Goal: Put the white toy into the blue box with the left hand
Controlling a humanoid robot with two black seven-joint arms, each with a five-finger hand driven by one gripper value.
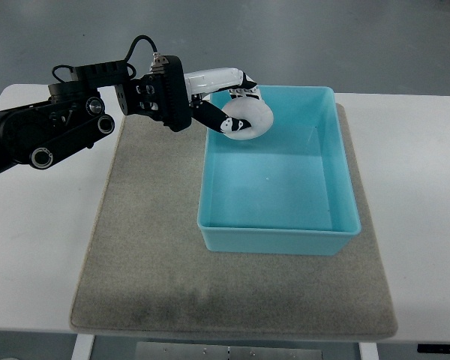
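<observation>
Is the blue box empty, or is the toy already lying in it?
Empty: blue box floor is bare; left hand holds the white toy above its far-left corner.

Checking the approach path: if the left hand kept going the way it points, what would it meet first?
The left hand, holding the white toy, points right over the blue box. It would probably meet that box's far right wall first, though its height is unclear.

A black robotic left arm (52, 131) enters from nine o'clock. Its housing is matte black, built of blocky segments with round silver-ringed joint caps on the side. A thin black cable (139, 45) loops above it at twelve o'clock, ending in a small metal plug. The left hand (210, 97) has a black palm studded with pale screws, and glossy white fingers (217, 76) with black joints.
</observation>
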